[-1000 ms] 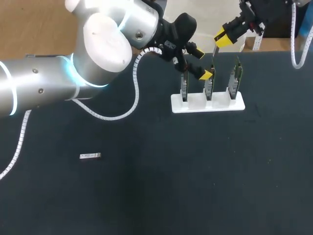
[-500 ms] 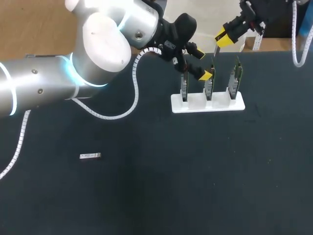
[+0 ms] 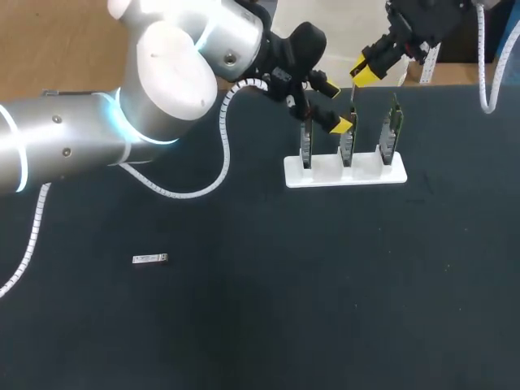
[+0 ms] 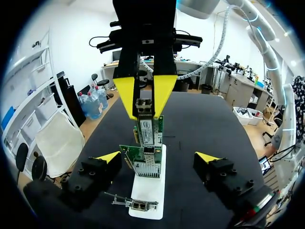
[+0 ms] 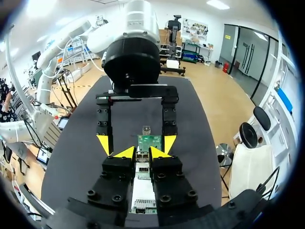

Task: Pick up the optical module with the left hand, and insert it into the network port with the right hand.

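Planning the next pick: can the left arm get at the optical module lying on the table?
Probably yes: the optical module lies alone on bare table, and the left gripper is open, though over by the card stand.

Module [image 4: 144,106] in plain view, right arm [image 3: 435,20] cut off

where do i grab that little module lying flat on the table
Grip the module across its two long edges near mid-length, coming straight down. It lies flat on the table, a thin bar running side to side in the head view, with nothing close beside it.
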Robot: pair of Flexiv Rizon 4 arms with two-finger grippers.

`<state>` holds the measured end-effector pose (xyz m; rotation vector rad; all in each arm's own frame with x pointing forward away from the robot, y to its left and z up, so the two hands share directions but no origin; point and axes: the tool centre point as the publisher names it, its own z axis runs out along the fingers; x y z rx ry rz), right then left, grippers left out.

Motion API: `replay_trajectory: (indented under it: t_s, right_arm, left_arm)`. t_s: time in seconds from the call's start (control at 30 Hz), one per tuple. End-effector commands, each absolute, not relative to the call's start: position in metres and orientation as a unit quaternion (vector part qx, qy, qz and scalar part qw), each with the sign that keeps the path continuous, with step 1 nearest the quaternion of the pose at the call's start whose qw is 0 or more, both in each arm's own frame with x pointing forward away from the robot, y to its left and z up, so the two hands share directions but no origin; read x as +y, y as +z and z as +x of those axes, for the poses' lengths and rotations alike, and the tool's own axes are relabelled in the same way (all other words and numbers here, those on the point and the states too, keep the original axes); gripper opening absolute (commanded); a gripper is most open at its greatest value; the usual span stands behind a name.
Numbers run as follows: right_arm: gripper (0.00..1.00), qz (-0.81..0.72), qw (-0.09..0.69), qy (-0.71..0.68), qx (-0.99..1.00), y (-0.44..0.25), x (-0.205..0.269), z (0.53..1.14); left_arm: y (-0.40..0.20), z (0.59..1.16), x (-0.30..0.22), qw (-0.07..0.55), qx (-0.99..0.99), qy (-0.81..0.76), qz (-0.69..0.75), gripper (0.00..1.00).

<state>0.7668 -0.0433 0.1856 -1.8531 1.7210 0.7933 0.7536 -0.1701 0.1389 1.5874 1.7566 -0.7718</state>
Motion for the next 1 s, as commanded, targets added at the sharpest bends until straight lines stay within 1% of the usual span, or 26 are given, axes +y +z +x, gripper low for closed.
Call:
replay_trajectory:
  t_s: [0.03,0.43,1.0]
  right_arm:
    - [0.00,-0.677,0.242,0.285,0.634,0.182,-0.041,0.763]
    - [0.00,-0.674,0.231,0.279,0.644,0.174,-0.044,0.763]
    - [0.00,-0.675,0.237,0.273,0.643,0.173,-0.042,0.769]
  left_arm:
    - [0.139,0.755,-0.171,0.318,0.669,-0.293,0.604,1.00]
    - [0.139,0.755,-0.171,0.318,0.669,-0.293,0.604,1.00]
    - [0.139,0.755,-0.171,0.318,0.669,-0.293,0.604,1.00]
